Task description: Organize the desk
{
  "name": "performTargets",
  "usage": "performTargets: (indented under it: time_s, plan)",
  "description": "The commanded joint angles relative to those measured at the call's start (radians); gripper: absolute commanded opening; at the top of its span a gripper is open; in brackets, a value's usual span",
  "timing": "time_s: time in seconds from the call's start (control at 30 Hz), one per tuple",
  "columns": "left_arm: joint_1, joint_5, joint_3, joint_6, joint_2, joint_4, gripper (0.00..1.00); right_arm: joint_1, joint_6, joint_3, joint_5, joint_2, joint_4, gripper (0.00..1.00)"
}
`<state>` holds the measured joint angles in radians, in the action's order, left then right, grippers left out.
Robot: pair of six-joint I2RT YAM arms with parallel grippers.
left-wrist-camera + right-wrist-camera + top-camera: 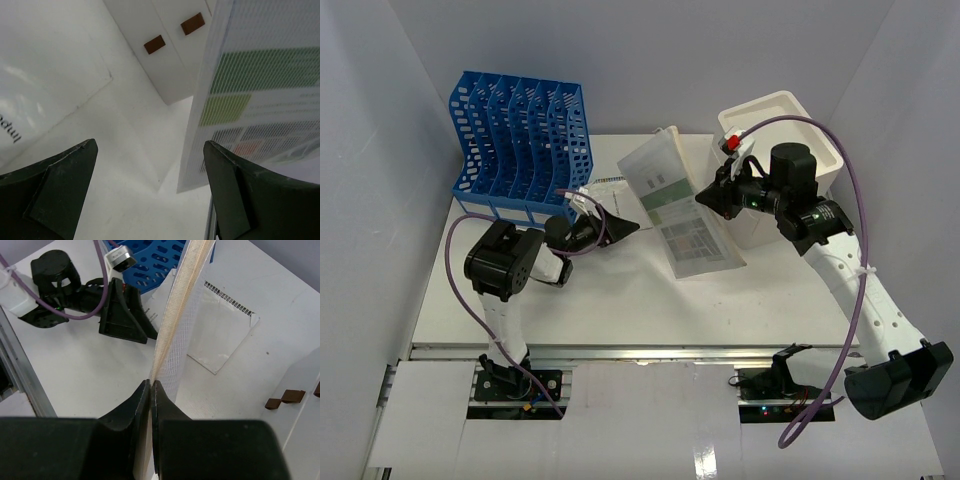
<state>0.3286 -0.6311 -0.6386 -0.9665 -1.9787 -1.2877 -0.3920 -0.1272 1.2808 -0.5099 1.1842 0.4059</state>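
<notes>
The desk is a wide white tabletop. My right gripper is shut on the edge of a mesh document pouch with a printed sheet inside, and holds it tilted up on edge above the desk. In the right wrist view the jaws pinch the pouch's cream rim. My left gripper is open and empty, low over the desk just left of the pouch. In the left wrist view the pouch stands to its right.
A blue slotted file rack stands at the back left. A cream drawer cabinet with brown handles stands at the back right. A white sleeved paper lies flat near the rack and shows in the right wrist view.
</notes>
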Motion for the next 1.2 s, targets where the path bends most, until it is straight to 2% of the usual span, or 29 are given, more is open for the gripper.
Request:
performTargets:
  time_s: [0.0,0.37,0.7,0.8,0.87,1.0,1.17]
  plan:
    - [-0.002,-0.063,-0.128,-0.06,-0.017,-0.533,0.98,0.007,0.026,0.049,-0.049,-0.048,-0.035,0.08]
    - [0.018,-0.181,-0.366,-0.13,-0.044,-0.534,0.98,0.007,0.066,0.066,-0.072,-0.059,-0.037,0.08]
    - [0.034,-0.239,-0.434,-0.217,-0.022,-0.536,0.94,0.011,0.06,0.078,-0.023,-0.072,-0.04,0.08]
    - [0.04,-0.26,-0.441,-0.255,0.003,-0.536,0.88,0.015,0.054,0.075,0.012,-0.072,-0.047,0.08]
    - [0.041,-0.266,-0.43,-0.288,0.024,-0.535,0.75,0.017,0.046,0.074,0.039,-0.063,-0.049,0.08]
    - [0.04,-0.271,-0.372,-0.29,0.106,-0.535,0.63,0.021,0.034,0.064,0.079,-0.043,-0.055,0.08]
    - [0.041,-0.299,-0.323,-0.29,0.184,-0.533,0.54,0.024,0.023,0.037,0.113,-0.021,-0.086,0.08]
